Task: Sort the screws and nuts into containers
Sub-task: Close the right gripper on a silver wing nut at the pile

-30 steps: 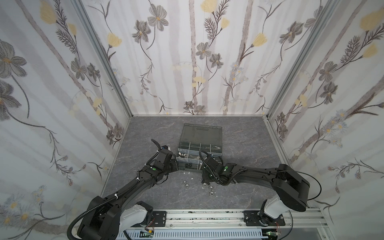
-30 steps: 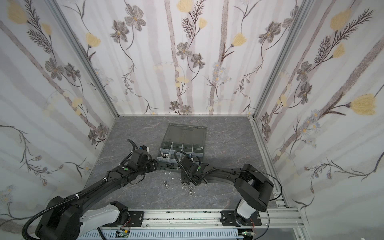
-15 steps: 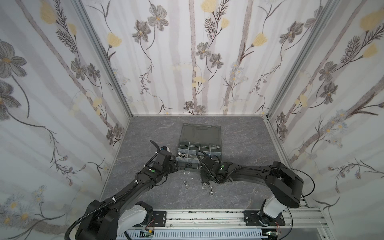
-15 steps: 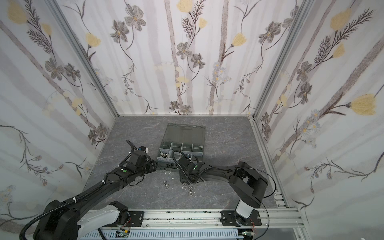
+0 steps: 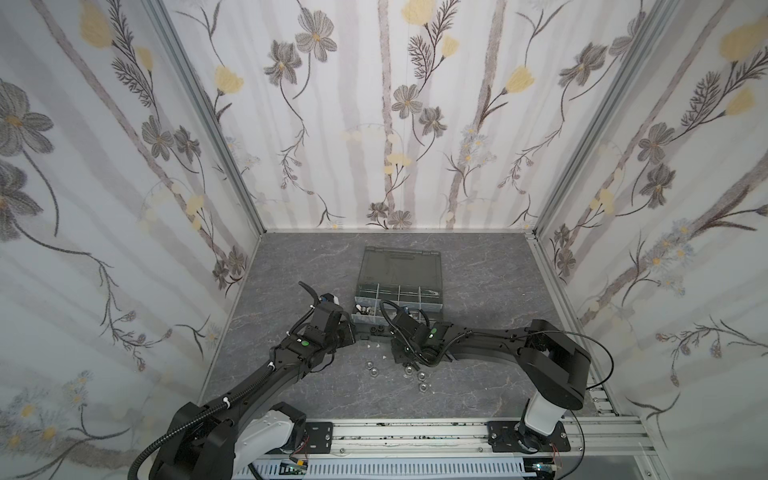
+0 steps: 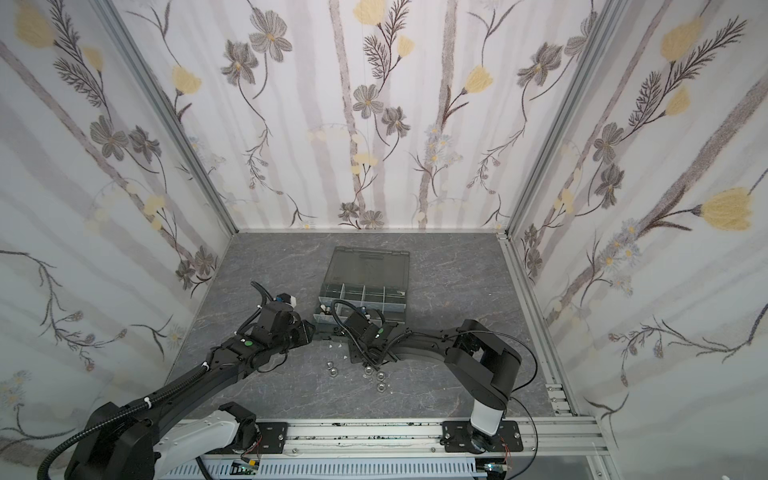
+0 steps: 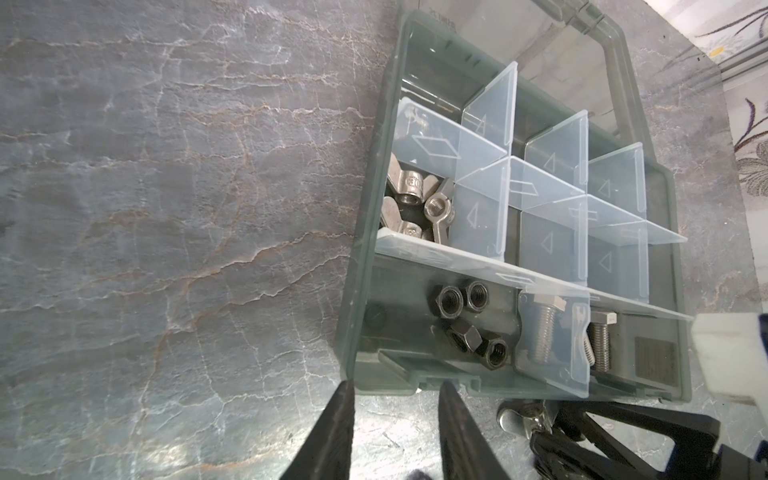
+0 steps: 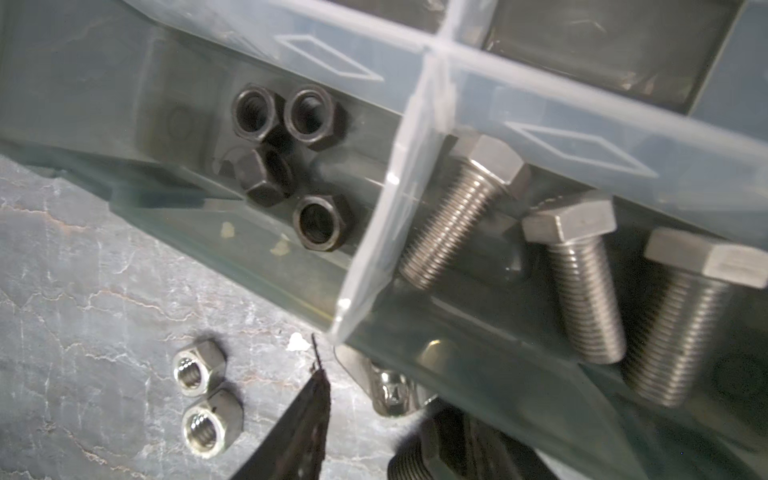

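The dark grey organiser case (image 5: 439,308) lies open, and both top views show its containers. In the left wrist view silver wing nuts (image 7: 417,199), black hex nuts (image 7: 469,320) and screws (image 7: 544,332) lie in separate containers. My left gripper (image 7: 395,395) is open and empty, with its tips at the case's front wall (image 7: 357,291). My right gripper (image 8: 374,399) is low on the table at the case front (image 5: 397,349). It is open around a loose silver wing nut (image 8: 390,392), with a gap beside one finger (image 8: 309,415). The other finger is mostly hidden under the case.
Several loose silver hex nuts (image 5: 422,376) lie on the grey table in front of the case, two of them beside my right gripper (image 8: 195,370). Small white scraps (image 5: 376,345) lie near the case front. The smoky lid (image 5: 401,266) lies flat behind, and patterned walls close in three sides.
My right gripper has slid left along the case's front edge, and its elbow has swung inward. The left arm has barely moved.
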Controlling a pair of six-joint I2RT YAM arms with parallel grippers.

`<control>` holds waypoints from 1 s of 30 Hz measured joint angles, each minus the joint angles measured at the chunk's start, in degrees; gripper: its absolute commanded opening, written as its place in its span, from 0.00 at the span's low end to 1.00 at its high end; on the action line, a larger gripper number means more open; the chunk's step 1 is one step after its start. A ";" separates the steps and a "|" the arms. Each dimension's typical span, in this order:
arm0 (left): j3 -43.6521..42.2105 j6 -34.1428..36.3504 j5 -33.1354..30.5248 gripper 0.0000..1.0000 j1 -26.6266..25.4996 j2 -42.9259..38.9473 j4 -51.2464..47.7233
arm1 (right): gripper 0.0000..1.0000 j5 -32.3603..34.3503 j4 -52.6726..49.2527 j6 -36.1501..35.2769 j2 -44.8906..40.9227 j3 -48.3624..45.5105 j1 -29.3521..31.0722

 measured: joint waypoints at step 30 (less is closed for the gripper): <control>-2.36 -0.70 0.00 0.37 0.00 -2.47 0.02 | 0.49 1.51 -0.66 2.03 1.07 -0.15 2.03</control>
